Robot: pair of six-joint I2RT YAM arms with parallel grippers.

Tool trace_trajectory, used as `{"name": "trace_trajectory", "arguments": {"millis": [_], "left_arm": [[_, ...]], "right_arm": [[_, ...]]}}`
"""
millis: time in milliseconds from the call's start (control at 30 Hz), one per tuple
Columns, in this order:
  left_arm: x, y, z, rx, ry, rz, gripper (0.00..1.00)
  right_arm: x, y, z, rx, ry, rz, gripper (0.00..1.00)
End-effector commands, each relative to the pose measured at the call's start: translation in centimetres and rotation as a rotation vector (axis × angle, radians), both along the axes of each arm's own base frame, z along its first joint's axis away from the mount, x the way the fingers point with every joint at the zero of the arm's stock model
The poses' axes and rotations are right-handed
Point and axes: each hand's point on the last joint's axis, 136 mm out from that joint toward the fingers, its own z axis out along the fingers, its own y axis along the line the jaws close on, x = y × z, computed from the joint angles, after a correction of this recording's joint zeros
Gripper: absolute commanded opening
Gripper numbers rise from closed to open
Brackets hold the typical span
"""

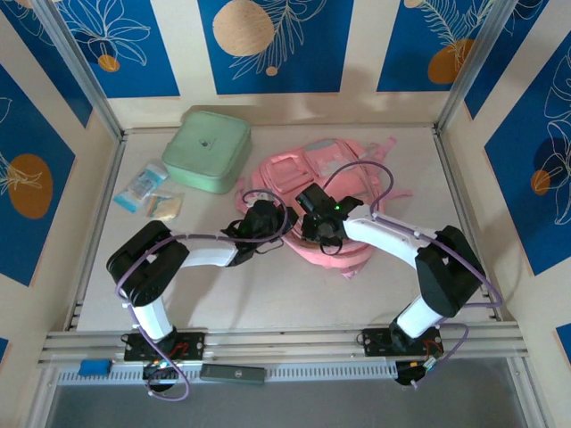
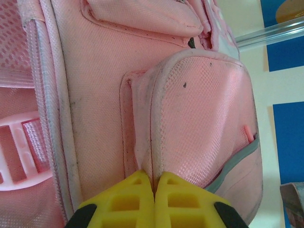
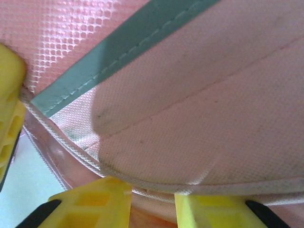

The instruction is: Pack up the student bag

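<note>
Backpack (image 1: 290, 174), pink and the biggest thing on the table (image 1: 294, 303), lies right of centre in the overhead view, towards the back. Both arms reach in over its near side: the left arm (image 1: 205, 254) from the left, the right arm (image 1: 393, 236) from the right. The left jaws and right jaws sit close together over the pink fabric. A mint green case (image 1: 211, 150) lies just left of the backpack at the back, and two small packets (image 1: 143, 185) lie further left, close to the case. From the left wrist, the backpack (image 2: 95, 95) shows a mesh pocket (image 2: 204, 118) with a grey trim (image 2: 237, 164). The pocket's piped edge runs down between the yellow fingers (image 2: 137, 199), and the left jaws are pressed together on that edge. From the right wrist, the backpack (image 3: 213, 104) is very near, crossed by a grey-green band (image 3: 118, 52). The yellow fingers (image 3: 95, 204) stand apart at the bottom, a corded rim of the backpack crossing just above the gap. Whether they press on it I cannot tell.
</note>
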Motion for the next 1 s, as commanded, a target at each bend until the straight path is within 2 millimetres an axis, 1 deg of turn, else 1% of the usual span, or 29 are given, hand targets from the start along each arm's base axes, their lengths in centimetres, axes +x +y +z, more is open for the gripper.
{"name": "trace_trajectory", "arguments": {"millis": [0, 33, 100, 167, 233, 300, 367, 433, 567, 700, 767, 800, 867, 900, 967], "left_arm": [[0.9, 0.0, 2.1, -0.007, -0.070, 0.010, 0.00], [0.9, -0.1, 2.0, -0.003, -0.067, 0.008, 0.00], [1.0, -0.2, 2.3, -0.014, -0.070, 0.007, 0.00], [1.0, -0.2, 2.4, -0.013, -0.072, 0.008, 0.00], [1.0, -0.1, 2.4, -0.006, -0.073, 0.008, 0.00], [1.0, -0.2, 2.3, -0.004, -0.071, 0.006, 0.00], [1.0, -0.2, 2.4, -0.005, -0.074, 0.003, 0.00], [1.1, -0.1, 2.3, -0.003, -0.072, 0.010, 0.00], [1.5, 0.3, 2.0, -0.001, -0.065, 0.007, 0.00], [2.3, 1.4, 1.9, -0.004, -0.059, 0.014, 0.00], [2.6, 2.1, 1.9, 0.006, -0.058, 0.024, 0.00], [2.7, 2.3, 2.0, 0.011, -0.066, 0.019, 0.00], [3.0, 2.5, 1.8, 0.013, -0.057, 0.010, 0.00], [3.1, 2.6, 1.7, 0.006, -0.053, 0.014, 0.00], [3.1, 2.2, 2.0, -0.020, -0.065, 0.005, 0.00]], "right_arm": [[0.4, -1.8, 0.2, -0.053, -0.017, -0.123, 0.36], [0.5, -1.3, 0.2, -0.027, -0.021, -0.126, 0.39], [0.6, -0.7, 0.0, -0.010, -0.022, -0.140, 0.40], [0.9, -0.9, -0.2, -0.049, -0.031, -0.164, 0.39], [1.2, -1.6, -0.3, -0.102, -0.054, -0.200, 0.33], [1.4, -1.8, -0.3, -0.098, -0.079, -0.215, 0.31], [1.7, -1.5, -0.1, -0.069, -0.108, -0.202, 0.28], [1.8, -1.6, 0.4, -0.066, -0.122, -0.192, 0.24], [1.4, -2.1, 1.1, -0.078, -0.114, -0.112, 0.12], [0.2, -3.0, 1.4, -0.080, -0.099, -0.021, 0.04], [-0.5, -3.9, 1.3, -0.104, -0.074, 0.011, 0.02], [-0.7, -4.4, 1.4, -0.129, -0.074, 0.037, 0.01], [-0.8, -5.7, 1.5, -0.186, -0.088, 0.034, 0.01], [-0.6, -5.5, 1.4, -0.164, -0.097, 0.051, 0.01], [-0.7, -3.6, 1.4, -0.050, -0.084, 0.083, 0.02]]}}
